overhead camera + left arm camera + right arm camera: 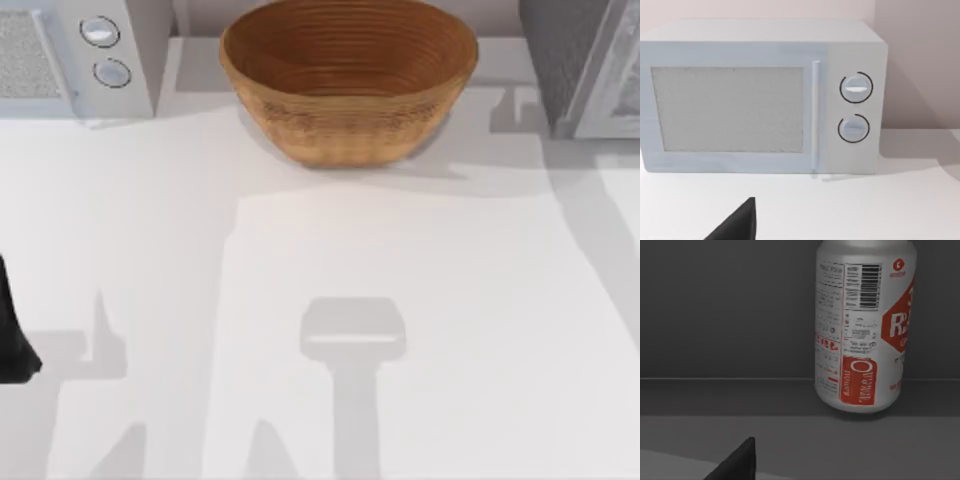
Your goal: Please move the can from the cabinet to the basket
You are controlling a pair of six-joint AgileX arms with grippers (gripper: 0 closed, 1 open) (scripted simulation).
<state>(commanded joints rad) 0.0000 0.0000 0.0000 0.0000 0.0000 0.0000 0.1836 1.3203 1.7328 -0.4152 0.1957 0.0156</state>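
1. While the white table [420, 300] spreads across the top view, the white microwave [60, 55] with two round knobs stands at its far left corner, door shut as the left wrist view shows.
2. The dark-grey speckled cabinet [585, 65] stands at the table's far right corner, its pale framed door panel seen at the edge of the top view.
3. The woven wicker basket [347, 85] sits between the two at the far side of the table, upright, ribbed rings showing inside.
4. The left arm [12, 330] shows as a dark shape at the left edge of the table; its camera faces the microwave, and one dark fingertip [737, 225] of the left gripper pokes into that view, so I cannot tell how wide its fingers stand.
5. The can [865, 325] stands upright on the dark floor inside the cabinet, close to the back wall, red label and barcode facing the right wrist camera.
6. The right gripper's dark fingertip [737, 465] lies nearer the camera than the can, off to one side, apart from it and not touching; its spread cannot be told.
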